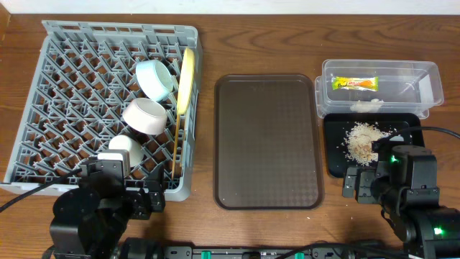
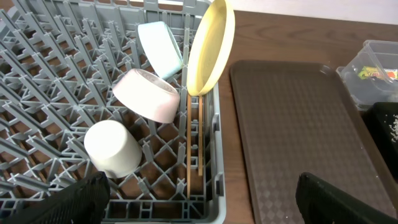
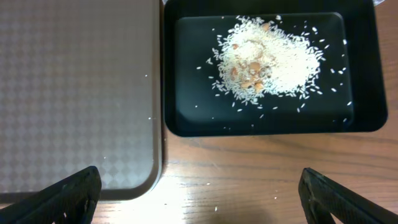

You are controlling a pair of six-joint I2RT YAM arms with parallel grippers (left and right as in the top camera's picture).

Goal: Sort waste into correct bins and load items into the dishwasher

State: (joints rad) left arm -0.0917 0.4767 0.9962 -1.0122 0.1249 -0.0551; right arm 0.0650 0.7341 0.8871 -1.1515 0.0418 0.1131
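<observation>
**Overhead and wrist views.** Left gripper [image 2: 199, 208] and right gripper [image 3: 199, 194] are shown spread wide and empty. Yellow plate [image 1: 187, 79], light blue bowl [image 1: 154, 78], white bowl [image 1: 145, 115] and chopsticks [image 1: 175, 147] are racked in the dish rack [image 1: 43, 108], frame left. At right, the wrapper [image 1: 354, 83] is seen in the clear tub [image 1: 425, 72] and the rice [image 1: 363, 137] in the black tray [image 1: 334, 147]. The edge-standing plate could be toppled if brushed.

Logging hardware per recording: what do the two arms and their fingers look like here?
The left arm and right arm are black and boxy, each with a black cable. The right arm carries small green lights. The left fingers and right fingers are matte black.
</observation>
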